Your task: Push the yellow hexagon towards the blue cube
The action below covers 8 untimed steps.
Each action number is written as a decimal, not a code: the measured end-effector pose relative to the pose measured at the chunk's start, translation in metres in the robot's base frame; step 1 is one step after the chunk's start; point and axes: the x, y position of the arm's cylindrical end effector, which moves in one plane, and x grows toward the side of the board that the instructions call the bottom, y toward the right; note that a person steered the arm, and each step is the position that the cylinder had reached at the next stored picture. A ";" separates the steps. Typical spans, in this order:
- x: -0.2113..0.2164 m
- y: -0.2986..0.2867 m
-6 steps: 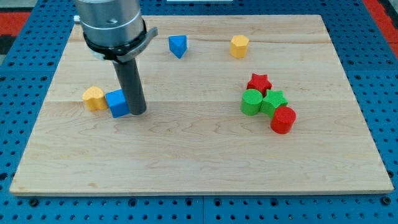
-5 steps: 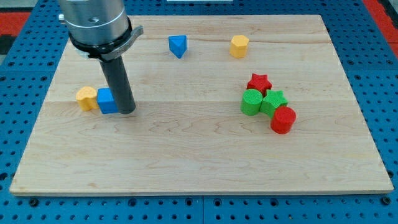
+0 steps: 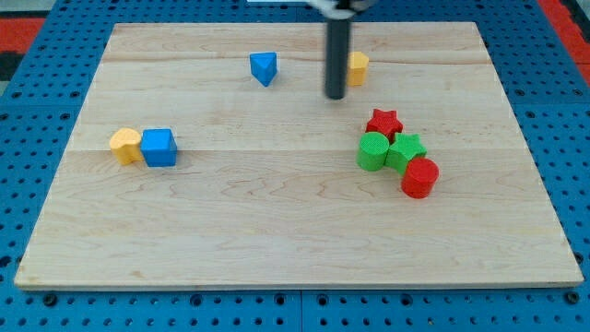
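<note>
— On the wooden board (image 3: 277,231), is any writing or label readable?

— None can be made out; the blocks and the board carry plain surfaces. The blue pegboard (image 3: 28,111) around the board shows only rows of holes.

— What is hidden or cut off?

— The rod (image 3: 337,55) runs out of the view's top, so the arm above it cannot be seen. It stands in front of the yellow hexagon (image 3: 357,67) and covers that block's left side. The rod's lower end, the tip (image 3: 336,96), sits just below and to the view's left of the hexagon; whether they touch cannot be told. The arm ends in this bare rod, so nothing spreads, closes or pinches.

— Where is the blue cube?

— The blue cube (image 3: 159,147) lies at the view's left, well apart from the hexagon and the tip. A yellow block (image 3: 124,146), its shape hard to tell, touches the cube's left side.

— Any containers?

— Only loose blocks. A blue triangular block (image 3: 264,68) lies near the top, left of the rod. At the right a red star (image 3: 384,123), a green cylinder (image 3: 373,151), a green star (image 3: 406,150) and a red cylinder (image 3: 420,177) huddle together, touching.
</note>
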 end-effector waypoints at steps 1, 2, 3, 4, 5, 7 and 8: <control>-0.037 0.058; -0.071 0.034; -0.071 -0.004; -0.036 -0.010; -0.022 -0.004; -0.007 0.022; 0.015 0.022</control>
